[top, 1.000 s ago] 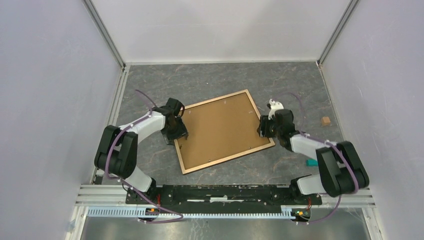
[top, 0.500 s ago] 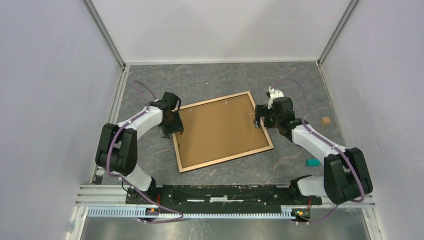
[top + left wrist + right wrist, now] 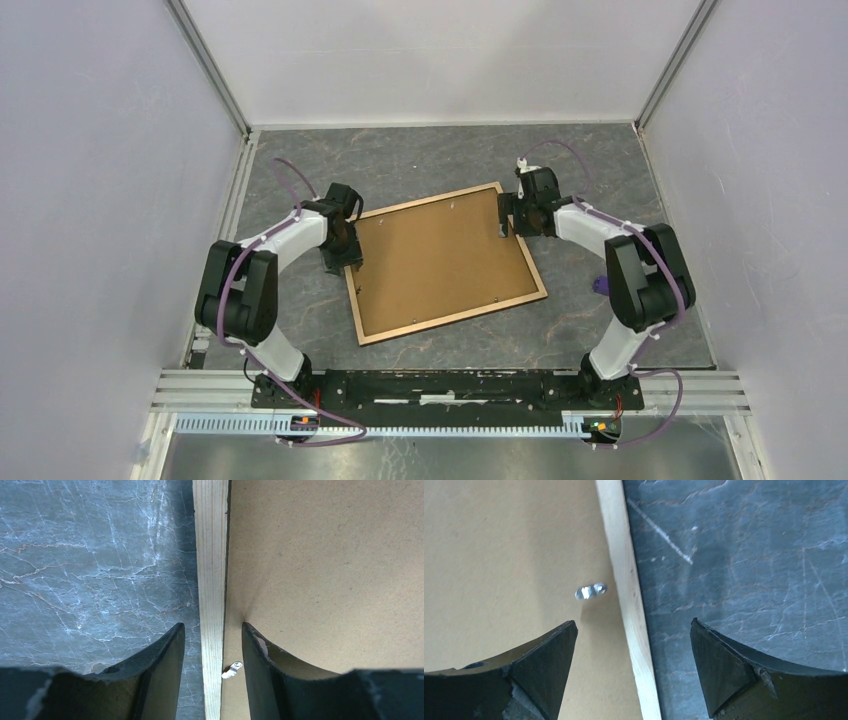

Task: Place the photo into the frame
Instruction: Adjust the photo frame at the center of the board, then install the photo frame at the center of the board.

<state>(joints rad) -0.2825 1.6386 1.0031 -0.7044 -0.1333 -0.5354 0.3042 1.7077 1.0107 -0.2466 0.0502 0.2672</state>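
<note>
Top external, frame (image 3: 456, 319): lies flat and skewed on the grey marbled table (image 3: 420, 160), tan back side up, brown backing board (image 3: 440, 260) filling its opening
Top external, left gripper (image 3: 350, 264): at the frame's left rail, near the far-left corner
Top external, right gripper (image 3: 504, 227): at the right rail, near the far-right corner
Left wrist, jaws: partly open and astride the tan rail (image 3: 212, 580), a thin gap on each side
Left wrist, fingers (image 3: 167, 655): one over the table (image 3: 90, 555), the other tip touching the board (image 3: 325, 555)
Left wrist, metal tab (image 3: 232, 670): on the board just beside the rail
Right wrist, jaws: wide apart, holding nothing, the rail (image 3: 624, 580) running between them
Right wrist, fingers (image 3: 724, 675): one over the table (image 3: 749, 555), the other over the board (image 3: 499, 540)
Right wrist, metal tab (image 3: 591, 591): on the board, near the rail
</note>
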